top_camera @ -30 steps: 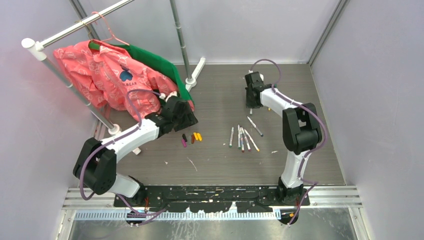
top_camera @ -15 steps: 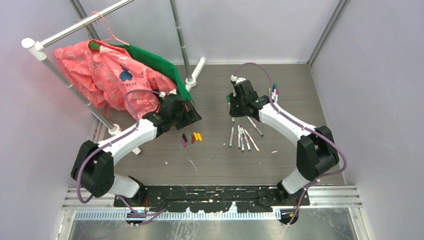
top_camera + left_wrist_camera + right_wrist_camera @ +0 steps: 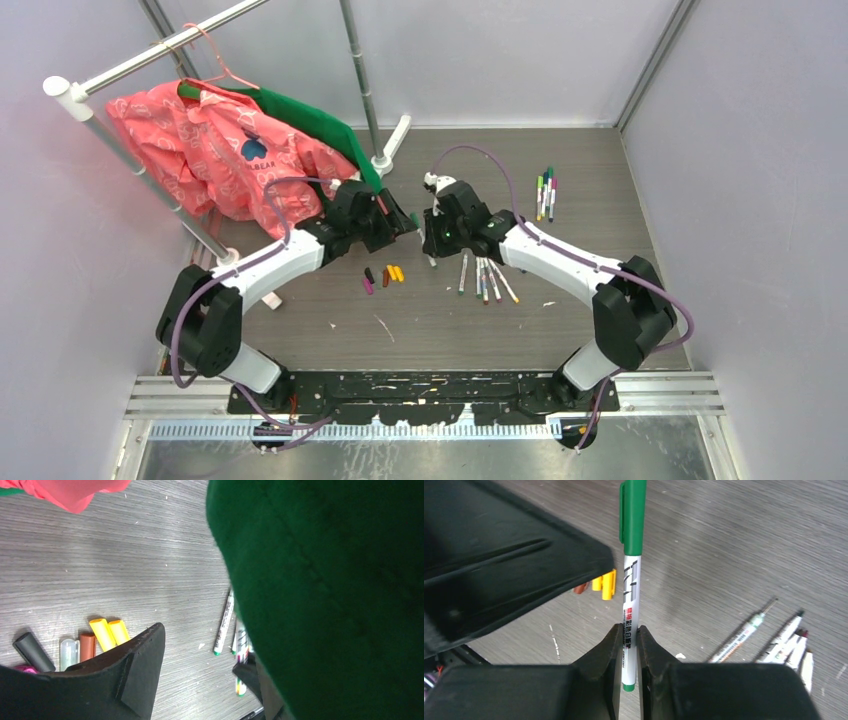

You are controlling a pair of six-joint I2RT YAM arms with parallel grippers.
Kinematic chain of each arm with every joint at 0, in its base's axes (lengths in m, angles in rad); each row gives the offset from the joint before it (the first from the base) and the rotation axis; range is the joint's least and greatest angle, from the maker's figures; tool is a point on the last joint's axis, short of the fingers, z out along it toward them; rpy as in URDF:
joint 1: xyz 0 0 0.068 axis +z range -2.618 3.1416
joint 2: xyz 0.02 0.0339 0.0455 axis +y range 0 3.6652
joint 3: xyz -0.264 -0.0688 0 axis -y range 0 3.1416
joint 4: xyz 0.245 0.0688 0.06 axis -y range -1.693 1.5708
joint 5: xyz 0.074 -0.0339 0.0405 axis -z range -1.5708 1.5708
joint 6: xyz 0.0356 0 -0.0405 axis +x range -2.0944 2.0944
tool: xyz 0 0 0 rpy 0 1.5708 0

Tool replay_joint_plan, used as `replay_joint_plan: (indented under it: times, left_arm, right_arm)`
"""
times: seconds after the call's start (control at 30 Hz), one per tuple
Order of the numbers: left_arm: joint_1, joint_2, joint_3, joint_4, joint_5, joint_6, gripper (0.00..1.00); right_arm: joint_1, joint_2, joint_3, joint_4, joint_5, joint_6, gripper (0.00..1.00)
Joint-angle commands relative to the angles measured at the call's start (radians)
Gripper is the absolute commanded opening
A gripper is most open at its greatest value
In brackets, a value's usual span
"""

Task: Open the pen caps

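My right gripper (image 3: 627,635) is shut on the white barrel of a pen (image 3: 631,600) whose green pen cap (image 3: 632,515) points away from it, towards the black body of the left gripper (image 3: 405,222). In the overhead view the right gripper (image 3: 430,232) and the left gripper nearly meet. The left gripper (image 3: 200,655) is open with nothing between its fingers. A large blurred green shape (image 3: 325,580) hides its right finger; it is the green garment on the rack. Loose pen caps (image 3: 384,275), yellow (image 3: 102,632), brown and dark, lie below it.
Several uncapped pens (image 3: 485,275) lie fanned out at mid-table. Four capped pens (image 3: 545,192) lie at the back right. A clothes rack with a pink garment (image 3: 210,140) and a green one (image 3: 310,120) fills the back left, and its foot (image 3: 392,145) stands on the table.
The right arm has swung left and nearer with the pen, uncovering the capped pens at the back right. The left gripper has moved right to meet it and opened a little wider.
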Motion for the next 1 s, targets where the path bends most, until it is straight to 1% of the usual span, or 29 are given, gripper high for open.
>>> replay_joint_plan:
  times: [0.0, 0.2, 0.33, 0.4, 0.47, 0.6, 0.73, 0.8, 0.87, 0.9, 0.97]
  left_arm:
    - [0.008, 0.015, 0.038, 0.077, 0.027, -0.026, 0.66]
    - [0.016, 0.033, 0.031, 0.098, 0.023, -0.044, 0.64]
    - [0.022, 0.038, 0.023, 0.109, 0.018, -0.053, 0.61]
    - [0.024, 0.04, 0.017, 0.116, 0.016, -0.057, 0.55]
    - [0.026, 0.044, 0.011, 0.119, 0.017, -0.061, 0.48]
    - [0.028, 0.048, 0.003, 0.123, 0.019, -0.069, 0.3]
    - [0.028, 0.047, -0.002, 0.126, 0.022, -0.077, 0.24]
    - [0.028, 0.044, -0.007, 0.13, 0.023, -0.081, 0.18]
    - [0.029, 0.04, -0.014, 0.137, 0.024, -0.083, 0.02]
    - [0.028, 0.038, -0.017, 0.145, 0.025, -0.082, 0.0]
    - [0.028, 0.036, -0.023, 0.156, 0.028, -0.084, 0.0]
  right_arm:
    - [0.044, 0.001, 0.014, 0.071, -0.021, 0.027, 0.01]
    - [0.088, 0.018, 0.026, 0.083, -0.019, 0.038, 0.01]
    - [0.106, 0.019, 0.025, 0.093, -0.02, 0.046, 0.01]
    - [0.111, 0.016, 0.022, 0.101, -0.021, 0.052, 0.01]
    - [0.116, 0.013, 0.022, 0.105, -0.02, 0.055, 0.01]
    - [0.122, 0.009, 0.02, 0.106, -0.019, 0.056, 0.01]
    - [0.124, 0.002, 0.012, 0.112, -0.009, 0.061, 0.01]
    - [0.124, -0.001, 0.008, 0.114, -0.005, 0.062, 0.01]
    - [0.124, -0.005, 0.002, 0.118, -0.002, 0.065, 0.01]
    - [0.124, -0.008, -0.002, 0.118, -0.001, 0.065, 0.01]
    - [0.124, -0.016, -0.015, 0.124, 0.001, 0.068, 0.01]
